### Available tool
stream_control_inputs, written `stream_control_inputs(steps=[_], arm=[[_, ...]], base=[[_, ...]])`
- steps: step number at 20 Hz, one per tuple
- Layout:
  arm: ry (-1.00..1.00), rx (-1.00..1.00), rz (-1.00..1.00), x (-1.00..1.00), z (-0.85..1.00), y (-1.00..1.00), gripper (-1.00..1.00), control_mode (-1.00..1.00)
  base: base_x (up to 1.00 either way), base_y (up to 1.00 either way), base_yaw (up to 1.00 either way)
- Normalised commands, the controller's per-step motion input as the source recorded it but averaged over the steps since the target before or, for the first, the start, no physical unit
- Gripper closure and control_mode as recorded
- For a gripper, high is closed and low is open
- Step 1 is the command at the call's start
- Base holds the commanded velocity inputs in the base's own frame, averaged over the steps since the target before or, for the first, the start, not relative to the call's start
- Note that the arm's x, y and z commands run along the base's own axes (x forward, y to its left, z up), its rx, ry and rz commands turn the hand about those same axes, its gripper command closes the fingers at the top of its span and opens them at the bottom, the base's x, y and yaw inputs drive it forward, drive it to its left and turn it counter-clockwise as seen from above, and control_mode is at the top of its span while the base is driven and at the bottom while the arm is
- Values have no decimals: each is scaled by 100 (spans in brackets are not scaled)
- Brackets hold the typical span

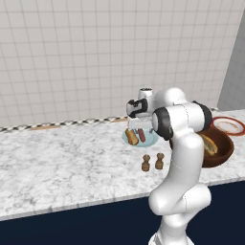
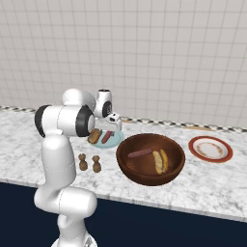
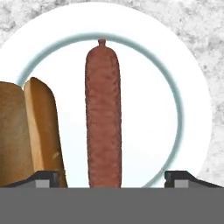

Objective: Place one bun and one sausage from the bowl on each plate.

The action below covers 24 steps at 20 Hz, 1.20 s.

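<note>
A: Nearest stuff first?
B: Two small brown knobbed shakers (image 2: 89, 163) at the counter's front part, side by side. Just right of them in the right base view, the big round dark brown wooden bowl (image 2: 126, 168), w/ one slim reddish-brown sausage (image 2: 140, 154) and one golden-tan elongated bun (image 2: 160, 161) inside.

A: Gripper?
B: Two-finger gripper (image 3: 112, 177) hangs over the pale blue round plate (image 3: 192, 96), fingers spread wide, tips apart at either side of the hand view. Nothing between them; a second sausage (image 3: 103, 113) lies flat on that plate, centred under the gap. A second bun (image 3: 41, 127) lies beside it on the plate, near but a gap btwn them.

A: Farther back?
B: White plate w/ red rim (image 2: 210, 148) sits right of the bowl, well apart from the blue one. Grey marble counter (image 1: 57, 162), pale tiled wall (image 1: 95, 52) behind.
</note>
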Motion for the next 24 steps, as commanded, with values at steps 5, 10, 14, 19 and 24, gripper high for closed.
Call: stream_control_inputs(steps=[5,10,14,19,24], arm=[[5,-3,0,-13,70,-12,-100,-100],[-1,10,-9,-86,77,-69,-100,-100],[0,23,-20,-98,66,-98,-100,-100],[0,24,-27,-69,6,-100,-100,-100],[0,19,-15,-47,-49,-71,-100,-100]], base=[[0,0,0],[0,0,0],[0,0,0],[0,0,0],[0,0,0]])
